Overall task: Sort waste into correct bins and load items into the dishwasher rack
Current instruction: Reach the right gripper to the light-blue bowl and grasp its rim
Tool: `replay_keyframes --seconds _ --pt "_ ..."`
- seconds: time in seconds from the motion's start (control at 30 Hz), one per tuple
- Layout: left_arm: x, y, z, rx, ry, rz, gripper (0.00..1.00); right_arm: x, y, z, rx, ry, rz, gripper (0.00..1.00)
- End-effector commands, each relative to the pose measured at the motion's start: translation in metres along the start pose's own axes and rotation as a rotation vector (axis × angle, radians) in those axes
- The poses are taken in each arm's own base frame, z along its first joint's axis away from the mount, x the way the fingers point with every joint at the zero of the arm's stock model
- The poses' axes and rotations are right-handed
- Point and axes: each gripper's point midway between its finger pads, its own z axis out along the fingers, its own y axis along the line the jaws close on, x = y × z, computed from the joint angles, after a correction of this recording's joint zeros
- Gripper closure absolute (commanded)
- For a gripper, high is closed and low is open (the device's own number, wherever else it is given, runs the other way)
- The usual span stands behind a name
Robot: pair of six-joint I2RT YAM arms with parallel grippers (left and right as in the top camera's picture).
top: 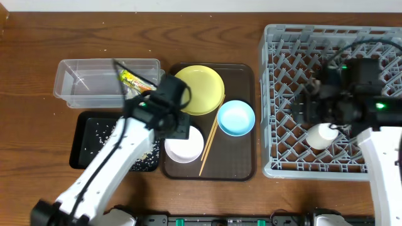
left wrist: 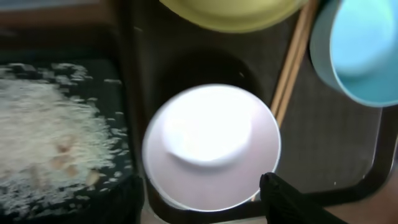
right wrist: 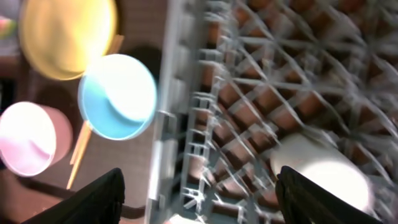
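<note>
Wrapper and rice look binned; cup lies inside the dishwasher rack; left of it wait plate, blue bowl, white bowl, chopsticks; right gripper jaws gape empty; left gripper jaws: cannot tell.

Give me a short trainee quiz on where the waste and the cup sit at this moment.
1. True or false: the snack wrapper lies inside the clear tub.
2. Short answer: what is scattered in the black tray?
3. Multiple choice: where is the pale cup?
A) in the clear tub
B) in the black tray
C) in the dishwasher rack

Key:
1. True
2. Rice grains
3. C
</note>
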Motion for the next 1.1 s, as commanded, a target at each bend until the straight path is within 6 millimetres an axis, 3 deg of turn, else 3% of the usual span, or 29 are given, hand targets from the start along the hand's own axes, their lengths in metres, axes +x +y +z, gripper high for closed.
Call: replay_keyframes --seconds 0.0,0.23,0.4,0.67,1.07 --pt "-0.008 0.027 -0.022 -0.037 -0.080 -0.089 0.36 -0.010 0.035 0.002 -0.060 -0.035 -0.123 0.21" --pt "-0.007 0.085 -0.047 -0.082 -0.134 -0.345 0.30 -0.028 0.083 0.022 -0.078 -0.100 -0.343 0.18" --pt "0.002 0.116 -0.052 -0.108 -0.118 -0.512 0.30 -0.027 0.105 0.060 -0.066 -0.057 -0.508 0.20" --pt "0.006 0.131 -0.054 -0.124 -0.117 -0.584 0.28 -0.020 0.095 0.130 0.067 0.057 -0.532 0.23" --pt "0.006 0.131 -0.054 -0.124 -0.117 -0.584 0.28 -0.002 0.079 0.197 0.099 0.175 -0.528 0.32"
